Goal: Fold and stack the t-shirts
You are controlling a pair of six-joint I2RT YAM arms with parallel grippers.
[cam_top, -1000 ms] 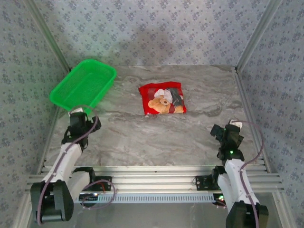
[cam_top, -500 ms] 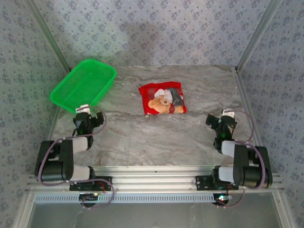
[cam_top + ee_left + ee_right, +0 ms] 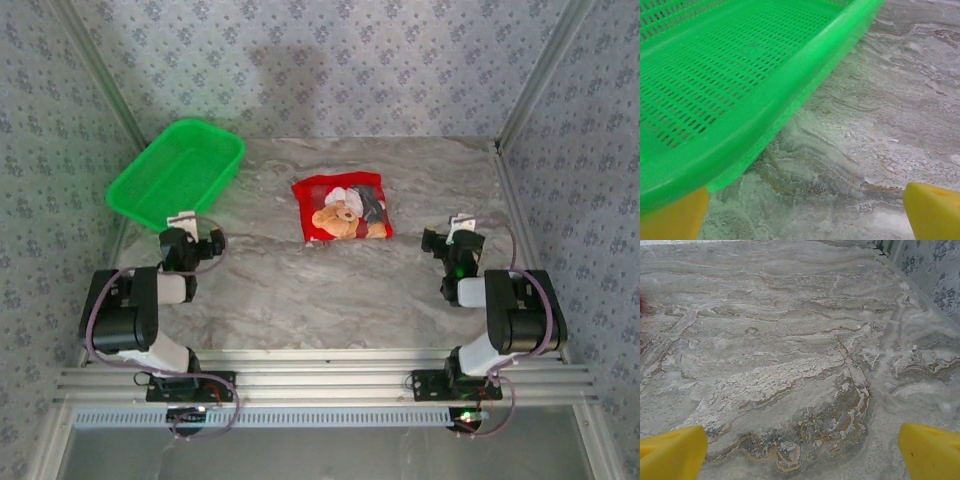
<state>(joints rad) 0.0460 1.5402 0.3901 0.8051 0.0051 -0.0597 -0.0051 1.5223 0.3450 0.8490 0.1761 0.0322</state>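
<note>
A bright red cloth t-shirt (image 3: 341, 208), folded into a compact rectangle with its brown teddy bear print facing up, lies flat on the grey marble-patterned table (image 3: 300, 285), around the middle and toward the far side. To its left, and apart from it, a green perforated plastic basket (image 3: 228, 175) sits at the table's far left corner.

Seen from above, both arms are folded low over their bases. The left gripper (image 3: 190, 242) hangs just in front of the basket's near corner and the right gripper (image 3: 452, 243) sits near the right edge, each well apart from the shirt.

The overhead view is too small to show how the jaws stand; the wrist cameras settle it. In the left wrist view the yellow fingertips (image 3: 675, 217) stand spread to the frame's lower corners with nothing between them, the basket's slotted floor and smooth rim close ahead. In the right wrist view the yellow pads (image 3: 932, 452) are likewise spread wide and empty, over bare veined stone, with blue-grey floral wallpaper (image 3: 935, 270) at the upper right.
</note>
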